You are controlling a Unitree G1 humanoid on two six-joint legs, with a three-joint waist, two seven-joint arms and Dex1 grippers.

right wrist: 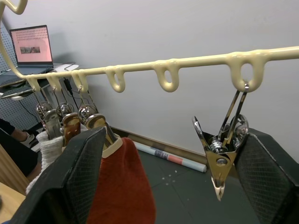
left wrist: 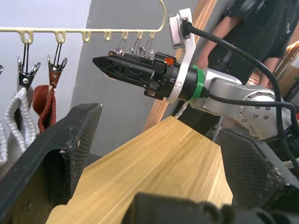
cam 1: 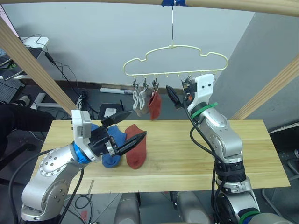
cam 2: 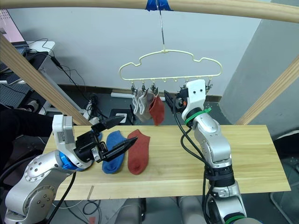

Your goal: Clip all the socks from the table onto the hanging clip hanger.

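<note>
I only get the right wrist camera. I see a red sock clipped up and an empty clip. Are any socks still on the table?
Observer: Yes. Another red sock lies flat on the table.
Operator: Any blue ones?
Observer: A blue sock lies close beside it, on the robot's left. More blue shows behind the other arm's fingers.
Operator: What's the other hand doing?
Observer: The left gripper is open above the blue sock and holds nothing.
</note>
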